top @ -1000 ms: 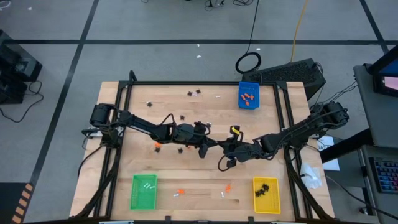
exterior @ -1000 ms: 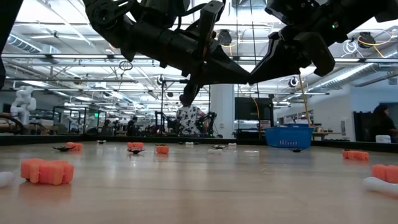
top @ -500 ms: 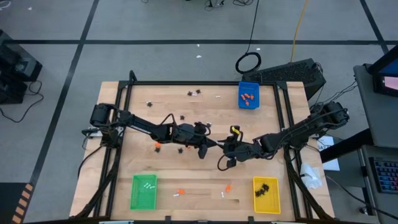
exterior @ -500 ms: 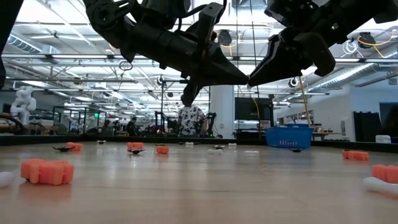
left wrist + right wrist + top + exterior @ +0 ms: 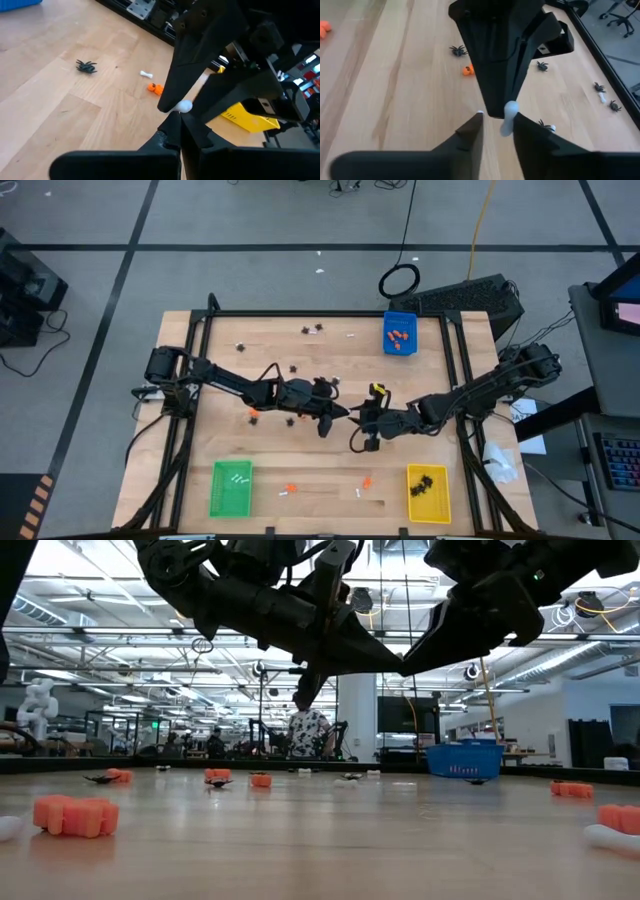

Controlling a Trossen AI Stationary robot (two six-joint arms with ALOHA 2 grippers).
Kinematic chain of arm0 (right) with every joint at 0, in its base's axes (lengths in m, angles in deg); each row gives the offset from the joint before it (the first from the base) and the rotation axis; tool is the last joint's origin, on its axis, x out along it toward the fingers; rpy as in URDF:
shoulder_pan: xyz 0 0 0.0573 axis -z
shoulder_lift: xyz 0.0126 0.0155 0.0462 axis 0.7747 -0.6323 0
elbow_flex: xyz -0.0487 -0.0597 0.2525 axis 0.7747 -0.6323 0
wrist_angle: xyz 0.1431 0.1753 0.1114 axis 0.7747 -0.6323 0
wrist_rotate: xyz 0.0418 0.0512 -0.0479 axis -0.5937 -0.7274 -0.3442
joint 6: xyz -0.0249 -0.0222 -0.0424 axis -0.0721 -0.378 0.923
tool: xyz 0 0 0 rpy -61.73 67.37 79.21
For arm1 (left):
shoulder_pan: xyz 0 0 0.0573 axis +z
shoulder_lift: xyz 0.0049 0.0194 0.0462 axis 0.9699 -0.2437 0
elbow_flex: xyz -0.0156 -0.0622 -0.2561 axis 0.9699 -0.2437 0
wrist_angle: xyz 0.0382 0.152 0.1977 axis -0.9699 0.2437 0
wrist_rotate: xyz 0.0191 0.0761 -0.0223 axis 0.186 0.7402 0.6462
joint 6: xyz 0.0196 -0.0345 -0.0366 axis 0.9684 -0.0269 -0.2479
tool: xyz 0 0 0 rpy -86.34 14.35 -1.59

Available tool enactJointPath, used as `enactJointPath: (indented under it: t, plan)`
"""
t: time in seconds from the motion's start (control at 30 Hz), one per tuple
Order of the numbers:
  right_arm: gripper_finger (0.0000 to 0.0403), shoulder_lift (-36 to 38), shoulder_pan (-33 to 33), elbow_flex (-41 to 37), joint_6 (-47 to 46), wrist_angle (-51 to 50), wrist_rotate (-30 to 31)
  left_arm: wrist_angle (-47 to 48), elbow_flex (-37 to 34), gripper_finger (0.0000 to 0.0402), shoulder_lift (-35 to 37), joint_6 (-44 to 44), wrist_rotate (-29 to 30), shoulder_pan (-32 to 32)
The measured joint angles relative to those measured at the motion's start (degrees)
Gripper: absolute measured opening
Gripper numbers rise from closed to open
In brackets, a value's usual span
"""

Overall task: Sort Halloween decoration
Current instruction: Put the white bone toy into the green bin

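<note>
White bone-like stick was pinched at the tip of the left gripper, fingers closed on its upper end, well above the table mid-board. The right gripper met it tip to tip; its two fingers stood parted on either side of the stick's lower end, with a visible gap on one side, so no firm hold by the right was seen. In the left wrist view the same stick showed as a pale knob at the closed fingertips.

Wooden table carried the remaining trinkets scattered:
- black spider shapes and an orange lump below the grippers;
- orange lumps and another white stick near the front edge in the low view.

Trays: blue tray at the far edge held orange lumps; green tray held white sticks; yellow tray held spiders.
</note>
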Motion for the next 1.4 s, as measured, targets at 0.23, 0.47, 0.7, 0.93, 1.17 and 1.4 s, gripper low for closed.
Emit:
enactJointPath:
  t: [0.23, 0.47, 0.7, 0.93, 1.17, 1.4]
  plan:
    - [0.001, 0.0, -0.1, 0.0, 0.2, 1.2, -0.3, -0.2, -0.1, 0.0, 0.0, 1.7, -0.2, -0.4]
    - [0.0009, 0.0, -0.2, 0.0, 0.2, 1.9, -0.9, 0.0, -0.1, 0.0, 0.5, 6.3, -1.2, -1.7]
    - [0.0005, 0.0, -1.2, 0.1, -0.8, 5.2, -2.0, 10.2, 0.0, 0.0, 7.0, 13.2, 0.3, -6.2]
    - [0.0005, -3.7, -2.2, 0.1, -0.3, 15.1, -6.1, 25.8, -0.2, 0.0, 16.8, 16.3, 14.3, -15.2]
    - [0.0005, -15.1, -2.9, 6.6, 0.0, 23.0, -8.1, 31.9, -4.8, 0.0, 22.4, 9.9, 29.2, -27.8]
    - [0.0004, -31.3, -2.7, 23.9, 0.2, 22.9, -11.1, 39.5, -8.8, 0.0, 26.2, -0.4, 44.1, -38.8]
